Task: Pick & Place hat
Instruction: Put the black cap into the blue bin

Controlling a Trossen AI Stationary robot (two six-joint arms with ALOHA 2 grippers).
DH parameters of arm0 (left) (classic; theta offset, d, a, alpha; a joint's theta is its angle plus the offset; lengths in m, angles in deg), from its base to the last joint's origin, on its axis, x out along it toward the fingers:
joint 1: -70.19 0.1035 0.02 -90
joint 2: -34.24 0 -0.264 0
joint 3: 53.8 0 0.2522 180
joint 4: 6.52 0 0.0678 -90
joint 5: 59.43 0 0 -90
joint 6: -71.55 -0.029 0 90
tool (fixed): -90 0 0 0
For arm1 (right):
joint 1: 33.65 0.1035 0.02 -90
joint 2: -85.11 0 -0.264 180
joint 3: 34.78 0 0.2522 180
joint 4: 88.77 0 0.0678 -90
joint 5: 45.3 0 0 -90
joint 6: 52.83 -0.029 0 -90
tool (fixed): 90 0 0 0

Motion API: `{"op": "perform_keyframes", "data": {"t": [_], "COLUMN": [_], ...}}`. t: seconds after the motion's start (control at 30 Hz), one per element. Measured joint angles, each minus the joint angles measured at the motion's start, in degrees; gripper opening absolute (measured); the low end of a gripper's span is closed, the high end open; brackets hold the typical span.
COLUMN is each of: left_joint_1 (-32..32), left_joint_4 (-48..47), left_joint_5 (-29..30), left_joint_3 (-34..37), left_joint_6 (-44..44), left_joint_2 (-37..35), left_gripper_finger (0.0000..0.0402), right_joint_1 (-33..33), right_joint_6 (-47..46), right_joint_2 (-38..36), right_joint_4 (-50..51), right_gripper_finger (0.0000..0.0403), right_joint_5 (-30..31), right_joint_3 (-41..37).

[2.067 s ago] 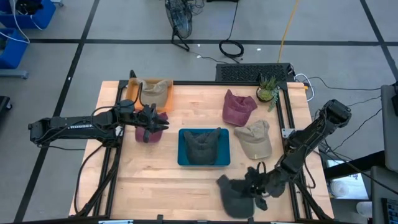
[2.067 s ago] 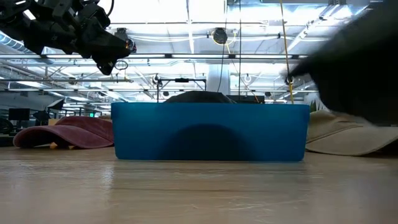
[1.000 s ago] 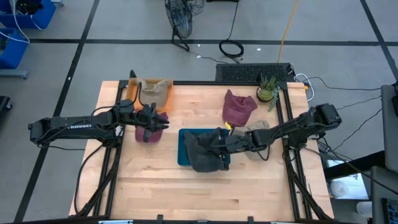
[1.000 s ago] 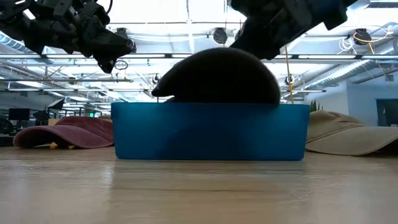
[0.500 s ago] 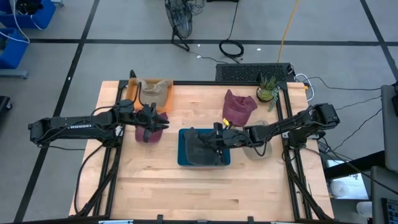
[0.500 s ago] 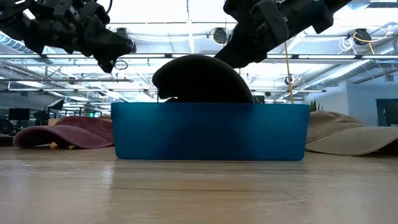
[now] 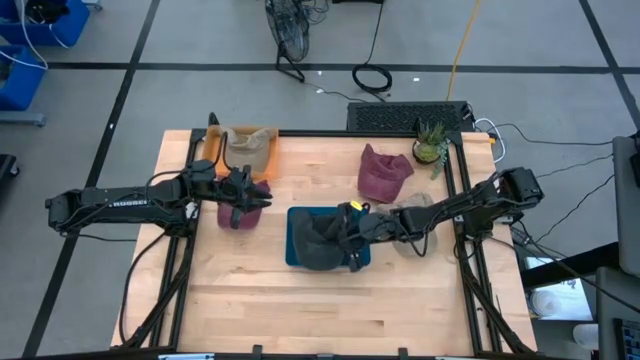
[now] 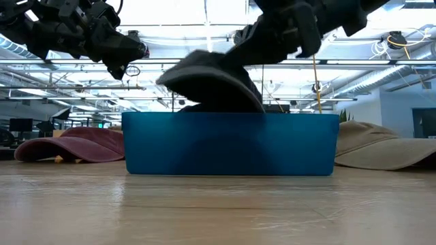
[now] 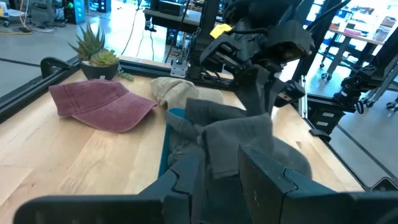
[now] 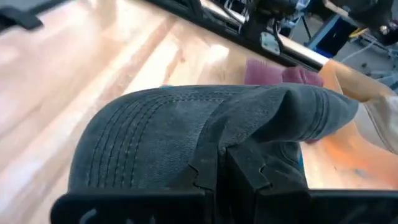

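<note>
Your right end effector [image 7: 352,226] pinches the soft, floppy dark grey hat [image 7: 322,243] by its crown over the blue bin [image 7: 292,240], while the left end effector [image 7: 245,197] hovers part-open above a maroon cap [image 7: 238,212].

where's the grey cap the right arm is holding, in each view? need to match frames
High: grey cap over the blue bin, table centre.
Low: upper centre, tilted above the bin wall.
Left wrist: centre, past the fingers.
Right wrist: fills the middle, pinched in the right end effector.
Shared landmark: the blue bin.
</note>
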State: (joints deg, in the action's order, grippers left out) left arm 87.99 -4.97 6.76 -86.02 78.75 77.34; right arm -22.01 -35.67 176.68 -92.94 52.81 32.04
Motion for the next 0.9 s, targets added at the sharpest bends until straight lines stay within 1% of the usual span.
{"op": "perform_keyframes", "data": {"t": [0.17, 0.33, 0.43, 0.53, 0.7, 0.9], "left_joint_1": [0.0, 0.0, 0.0, 0.0, 0.0, 0.0], "left_joint_4": [0.0, 0.0, 0.0, 0.0, -0.1, -0.1], "left_joint_5": [0.0, 0.0, 0.0, 0.0, 0.0, 0.0], "left_joint_3": [0.0, 0.0, 0.0, 0.0, 0.0, 0.0], "left_joint_6": [-0.1, -0.1, -0.3, 0.0, 0.8, 0.8], "left_joint_2": [0.0, 0.0, 0.0, 0.0, 0.0, 0.0], "left_gripper_finger": [0.0102, 0.0102, 0.0102, 0.0102, 0.0102, 0.0102], "right_joint_1": [0.8, 2.4, 2.3, 2.3, 2.2, 1.9], "right_joint_6": [2.7, 5.1, 4.4, 3.5, -1.4, -3.8], "right_joint_2": [0.0, 0.0, 0.0, 0.0, 1.8, 4.0], "right_joint_4": [1.4, 10.1, 12.5, 13.6, 17.8, 16.1], "right_gripper_finger": [0.0013, 0.0013, 0.0013, 0.0013, 0.0015, 0.0026], "right_joint_5": [4.4, 8.6, 8.4, 8.4, 8.3, 9.5], "right_joint_3": [0.5, 6.3, 8.5, 8.6, 8.6, 8.6]}}
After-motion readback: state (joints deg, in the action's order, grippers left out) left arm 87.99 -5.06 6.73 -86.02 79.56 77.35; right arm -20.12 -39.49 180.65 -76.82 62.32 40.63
